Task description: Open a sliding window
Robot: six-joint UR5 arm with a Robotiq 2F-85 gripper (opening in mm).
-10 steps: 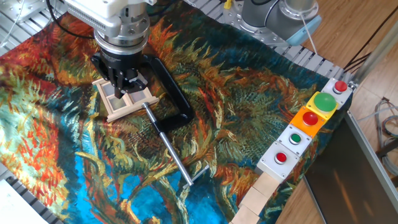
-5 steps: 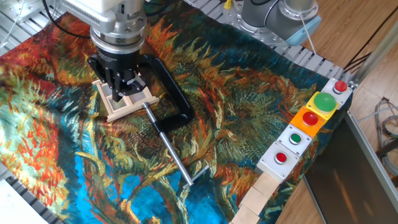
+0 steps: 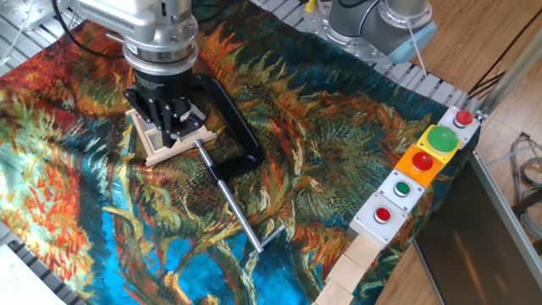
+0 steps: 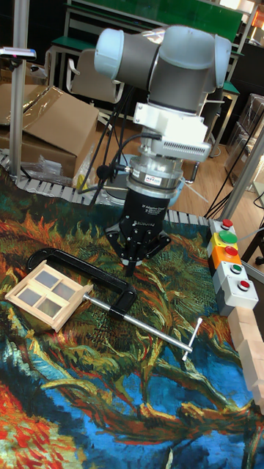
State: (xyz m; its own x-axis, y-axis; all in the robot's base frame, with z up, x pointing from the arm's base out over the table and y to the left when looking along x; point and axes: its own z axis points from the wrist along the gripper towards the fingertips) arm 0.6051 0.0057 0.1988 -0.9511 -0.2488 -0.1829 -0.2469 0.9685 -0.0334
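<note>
One sliding window (image 4: 48,289); one C-clamp (image 4: 110,289); five button boxes (image 3: 419,161).

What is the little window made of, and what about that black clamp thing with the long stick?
The sliding window looks like pale, unpainted wood, with cloudy panes that may be plastic. The clamp looks like metal painted matte black, and its long screw is bare, shiny, silver metal, probably steel.
</note>
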